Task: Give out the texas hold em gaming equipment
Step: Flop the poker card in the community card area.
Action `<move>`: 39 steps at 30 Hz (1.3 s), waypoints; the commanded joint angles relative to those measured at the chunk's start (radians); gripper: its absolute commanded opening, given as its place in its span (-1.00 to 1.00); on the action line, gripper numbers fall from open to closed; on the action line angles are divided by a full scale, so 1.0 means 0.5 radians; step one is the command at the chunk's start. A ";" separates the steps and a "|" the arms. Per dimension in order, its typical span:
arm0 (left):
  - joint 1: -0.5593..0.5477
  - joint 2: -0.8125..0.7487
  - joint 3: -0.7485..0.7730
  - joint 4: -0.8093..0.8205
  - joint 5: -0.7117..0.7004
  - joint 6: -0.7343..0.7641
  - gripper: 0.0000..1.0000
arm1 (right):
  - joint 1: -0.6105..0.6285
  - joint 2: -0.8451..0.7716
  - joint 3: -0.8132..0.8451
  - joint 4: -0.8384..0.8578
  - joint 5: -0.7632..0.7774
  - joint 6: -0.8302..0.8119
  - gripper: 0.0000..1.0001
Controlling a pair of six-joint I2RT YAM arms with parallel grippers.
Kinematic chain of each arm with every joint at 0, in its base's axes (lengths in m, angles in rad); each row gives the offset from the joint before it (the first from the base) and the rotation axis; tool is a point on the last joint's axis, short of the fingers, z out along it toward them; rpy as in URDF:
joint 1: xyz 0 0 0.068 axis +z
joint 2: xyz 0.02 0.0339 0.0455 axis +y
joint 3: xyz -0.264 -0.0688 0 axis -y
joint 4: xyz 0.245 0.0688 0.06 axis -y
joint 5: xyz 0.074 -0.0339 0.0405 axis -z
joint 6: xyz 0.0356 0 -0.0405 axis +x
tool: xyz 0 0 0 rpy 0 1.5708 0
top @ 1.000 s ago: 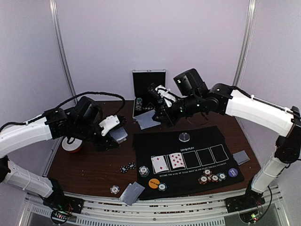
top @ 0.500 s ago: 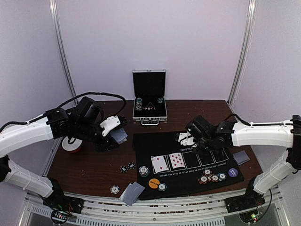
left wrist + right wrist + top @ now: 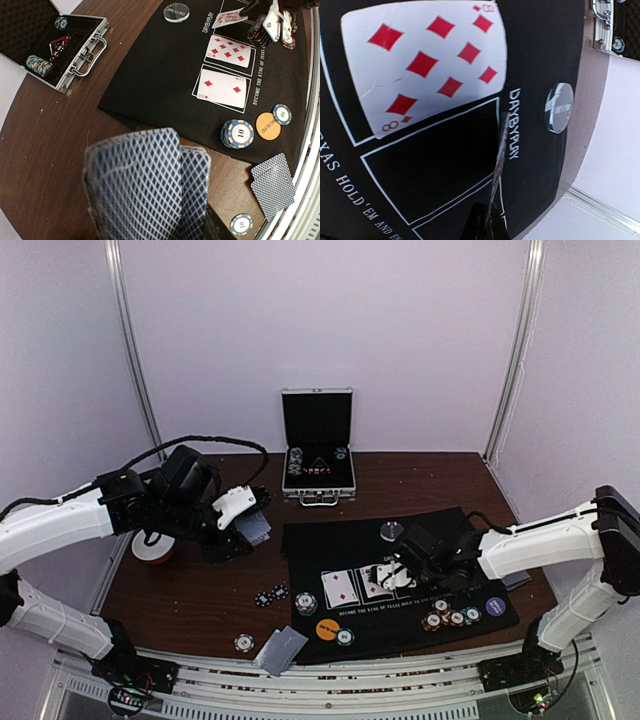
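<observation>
Right tool (image 3: 398, 575) lower, its card (image 3: 501, 150) edge-on

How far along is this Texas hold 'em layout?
Done: two of diamonds and eight of diamonds face up on the mat; poker chips are out. In hand: right jaws pinch a third card, left jaws hold the deck. Left: three card boxes empty.

Left end effector (image 3: 245, 515) raised, gripping; right end effector (image 3: 394, 575) low, pinched.

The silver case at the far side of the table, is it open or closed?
Open. The silver case has its lid standing upright, and chip stacks show inside its tray.
</observation>
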 commanded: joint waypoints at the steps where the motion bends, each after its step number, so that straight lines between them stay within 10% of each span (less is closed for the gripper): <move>1: -0.003 0.020 0.045 0.093 0.019 0.008 -0.19 | 0.010 0.094 -0.014 -0.125 -0.155 -0.017 -1.00; 29: -0.002 0.003 0.034 0.092 -0.001 0.015 -0.19 | 0.065 0.227 0.005 -0.202 -0.229 -0.082 -1.00; 39: -0.002 -0.023 0.023 0.092 -0.032 0.019 -0.19 | 0.097 0.193 0.005 -0.298 -0.236 -0.052 -0.58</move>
